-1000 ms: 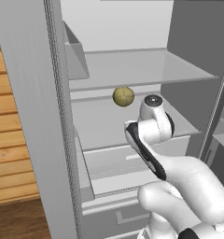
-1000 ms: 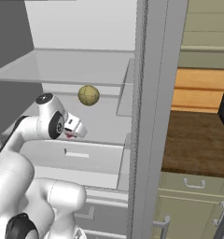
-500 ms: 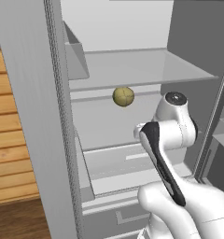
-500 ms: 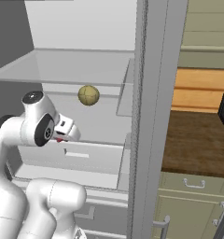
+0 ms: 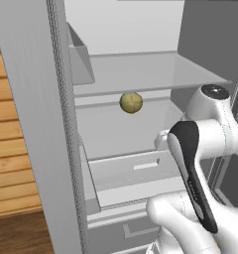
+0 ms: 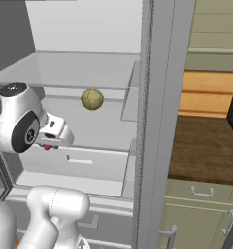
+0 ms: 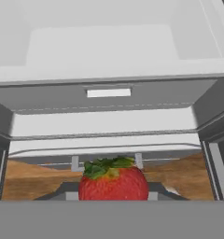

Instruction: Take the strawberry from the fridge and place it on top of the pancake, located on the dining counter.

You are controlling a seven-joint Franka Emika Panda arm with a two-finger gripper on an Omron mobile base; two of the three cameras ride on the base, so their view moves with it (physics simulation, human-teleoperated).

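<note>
Pulling back from the shelf, my arm is swinging right, away from the yellow-green ball (image 5: 131, 102). From the right, my gripper (image 6: 49, 145) is pinching the strawberry (image 6: 48, 146). Hand view: it is sitting between my fingers, outside the fridge (image 7: 109, 70)

In the hand view the strawberry (image 7: 113, 182) is cut off below by the grey band at the picture's bottom. In the right base view it is a small red speck under the gripper (image 6: 49, 144), whose fingers cannot be made out.
</note>
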